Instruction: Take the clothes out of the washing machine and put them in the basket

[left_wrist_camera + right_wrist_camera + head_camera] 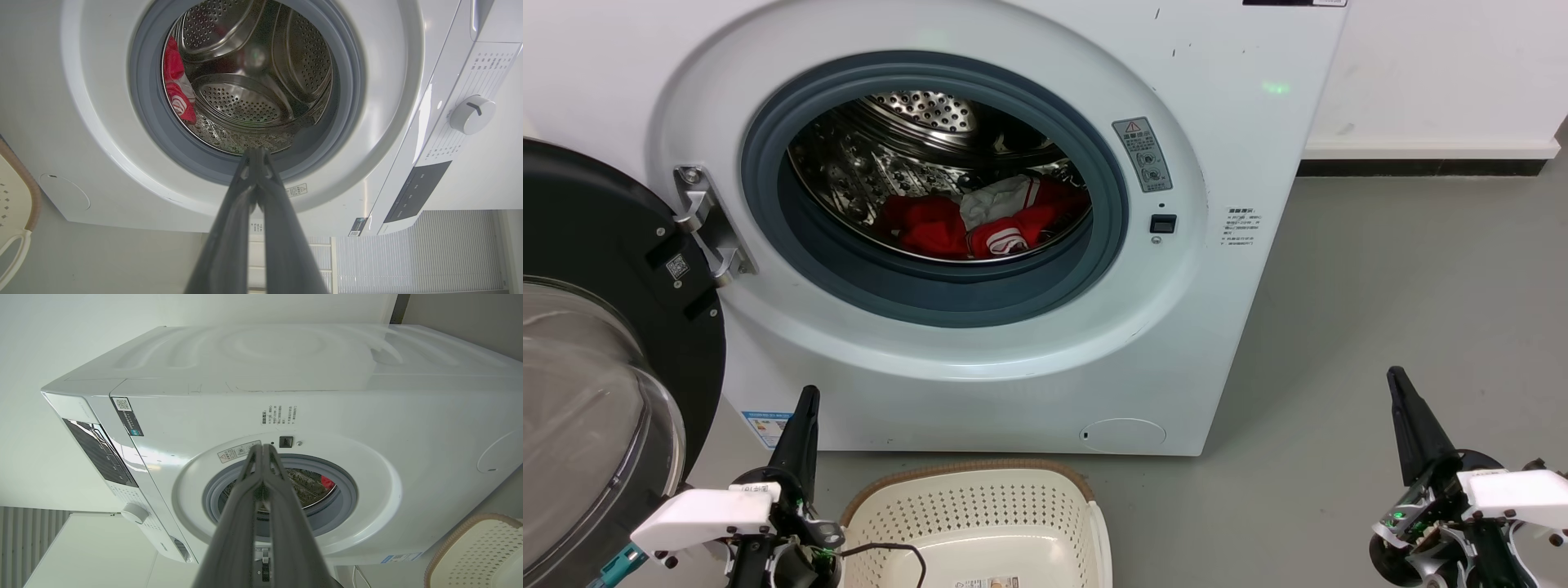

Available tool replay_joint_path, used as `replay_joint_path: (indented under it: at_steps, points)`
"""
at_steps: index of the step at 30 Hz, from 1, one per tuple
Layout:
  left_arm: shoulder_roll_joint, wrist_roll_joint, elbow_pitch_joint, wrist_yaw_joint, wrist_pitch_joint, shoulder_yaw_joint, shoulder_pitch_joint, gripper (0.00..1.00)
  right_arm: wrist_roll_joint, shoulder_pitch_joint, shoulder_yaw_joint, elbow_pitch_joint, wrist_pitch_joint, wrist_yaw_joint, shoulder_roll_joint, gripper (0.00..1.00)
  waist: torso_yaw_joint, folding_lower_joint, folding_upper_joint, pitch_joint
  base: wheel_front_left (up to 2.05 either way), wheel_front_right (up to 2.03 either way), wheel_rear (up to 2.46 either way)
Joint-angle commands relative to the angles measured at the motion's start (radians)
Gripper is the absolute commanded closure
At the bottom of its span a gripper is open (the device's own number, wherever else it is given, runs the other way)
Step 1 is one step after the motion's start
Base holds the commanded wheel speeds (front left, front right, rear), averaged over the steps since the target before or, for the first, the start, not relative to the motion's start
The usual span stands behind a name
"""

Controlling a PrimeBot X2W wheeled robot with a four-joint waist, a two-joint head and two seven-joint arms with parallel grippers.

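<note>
The white washing machine point(1241, 147) stands with its round door point(596, 343) swung open to the left. Red clothes point(980, 220) with white parts lie at the bottom of the steel drum; they also show in the left wrist view point(177, 90) and as a red scrap point(328, 482) in the right wrist view. The cream basket point(980, 498) with a brown rim sits on the floor before the machine, with nothing but a paper label in it. My left gripper point(807, 396) is shut beside the basket's left side. My right gripper point(1396, 377) is shut, low at the right, well away from the machine.
The open glass door fills the lower left, close to my left arm. Grey floor point(1405, 294) stretches to the right of the machine up to a white wall with a dark skirting point(1421, 167). A thin black cable point(890, 549) runs from my left gripper's wrist over the basket's left side.
</note>
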Motion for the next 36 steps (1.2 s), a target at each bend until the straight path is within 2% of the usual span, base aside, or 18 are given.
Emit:
replay_joint_path:
  at_steps: [1,21,22,36]
  points:
    - [0.0,-0.003,0.0,-0.002,0.002,0.002,-0.006,1.0,-0.005,-0.012,0.001,0.001,0.001,0.0,0.003,1.0,0.0,0.0,0.0,0.0,0.0,0.0,0.0]
    - [0.0,-0.003,0.0,-0.002,0.002,0.002,-0.006,1.0,-0.004,-0.012,0.001,0.001,0.001,0.0,0.003,1.0,0.0,0.0,0.0,0.0,0.0,0.0,0.0]
    - [0.0,0.0,0.001,0.0,0.0,0.0,0.0,0.0,0.0,0.0,0.0,0.001,0.0,0.0,0.0,0.0,0.0,0.0,0.0,0.0,0.0,0.0,0.0]
    - [0.0,0.038,-0.013,0.0,-0.06,-0.054,-0.012,0.0,-0.061,0.013,0.027,-0.028,-0.06,0.0,0.0,0.0,0.0,0.0,0.0,0.003,0.0,0.0,0.0]
